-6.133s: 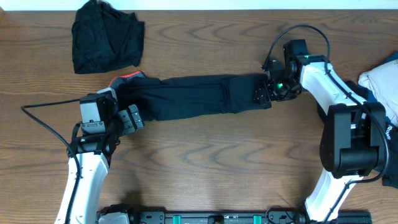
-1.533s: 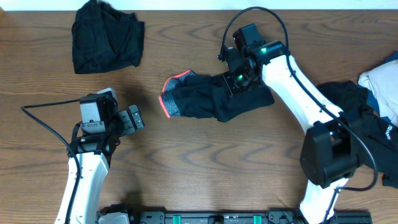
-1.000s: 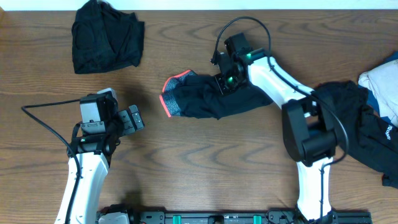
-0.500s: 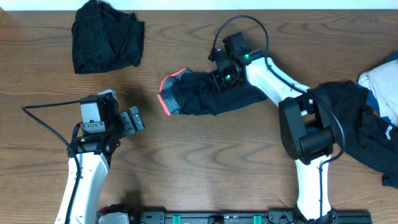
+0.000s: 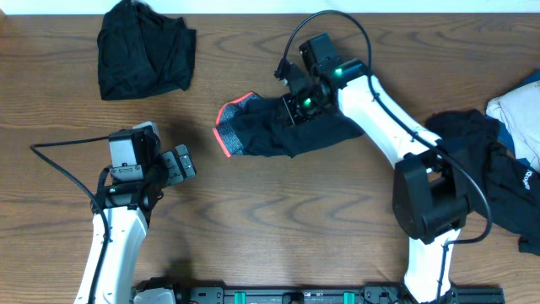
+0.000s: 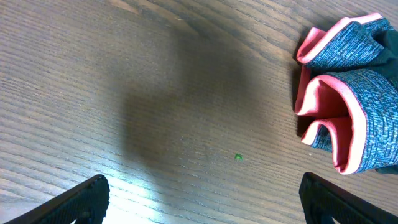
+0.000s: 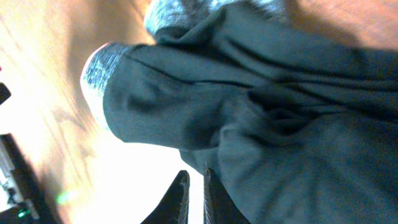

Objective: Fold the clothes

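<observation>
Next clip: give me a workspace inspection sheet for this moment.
Surface: wooden table, brown grain.
Job's things: black garment with coral-red band, doubled over at centre; black bundle far left; pile of black, white and blue clothes at right edge.
Clutter: nothing seen.
Grippers: left gripper open over wood; right gripper jaws almost together, over the black garment.
Cables: black cable trailing beside left arm; cable loop above right arm.
Surroundings: nothing seen.

Even bright light, soft shadows — right wrist view blurred, glary
</observation>
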You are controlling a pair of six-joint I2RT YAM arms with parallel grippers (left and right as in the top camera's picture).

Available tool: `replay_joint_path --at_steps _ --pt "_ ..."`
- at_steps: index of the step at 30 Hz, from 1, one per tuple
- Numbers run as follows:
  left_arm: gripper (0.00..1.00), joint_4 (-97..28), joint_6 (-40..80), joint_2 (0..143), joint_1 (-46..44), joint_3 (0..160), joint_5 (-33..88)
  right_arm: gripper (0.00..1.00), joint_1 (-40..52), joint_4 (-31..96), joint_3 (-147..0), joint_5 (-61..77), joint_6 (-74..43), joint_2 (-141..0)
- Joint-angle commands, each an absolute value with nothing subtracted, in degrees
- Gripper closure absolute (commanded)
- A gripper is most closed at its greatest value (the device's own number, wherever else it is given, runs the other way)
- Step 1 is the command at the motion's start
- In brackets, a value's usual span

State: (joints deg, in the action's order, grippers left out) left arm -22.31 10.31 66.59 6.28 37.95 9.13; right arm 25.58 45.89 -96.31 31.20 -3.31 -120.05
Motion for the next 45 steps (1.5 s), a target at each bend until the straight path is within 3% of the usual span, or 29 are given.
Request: replay_joint_path --at_steps 1,10,16,23,25,28,32,37,45 --pt "0.02 -22.52 10.0 66.22 6.28 38.5 9.89 0.91 25.61 46.04 -94.78 33.26 -5.34 -123.15" --pt "0.02 -23.14 10.37 66.22 6.28 38.5 9.91 0.79 21.85 46.13 -94.59 33.45 -5.54 -130.28" --pt "0.02 -23.53 11.7 66.22 6.28 38.5 14.59 0.87 19.77 46.11 -94.65 33.3 -5.78 -131.85" --pt "0.02 -23.46 11.7 66.22 6.28 38.5 26.44 0.84 17.98 45.93 -95.64 33.74 -6.85 -124.44" --pt "0.02 -23.22 11.73 66.24 6.28 38.5 28.25 0.76 17.96 45.43 -95.64 34.57 -6.83 -121.01" --pt "0.02 -21.89 11.77 66.24 6.28 38.5 30.87 0.5 17.93 44.95 -95.64 34.92 -6.81 -116.2" --pt "0.02 -18.46 16.58 66.24 6.28 38.5 33.06 0.26 16.32 44.77 -95.64 32.84 -6.81 -110.85" --pt "0.02 -13.3 23.97 68.38 6.11 38.5 33.04 0.16 12.93 45.58 -95.64 28.29 -6.59 -108.29" --pt "0.02 0.78 32.67 81.54 0.97 38.5 36.27 0.08 7.62 49.19 -95.61 28.27 -3.97 -108.38"
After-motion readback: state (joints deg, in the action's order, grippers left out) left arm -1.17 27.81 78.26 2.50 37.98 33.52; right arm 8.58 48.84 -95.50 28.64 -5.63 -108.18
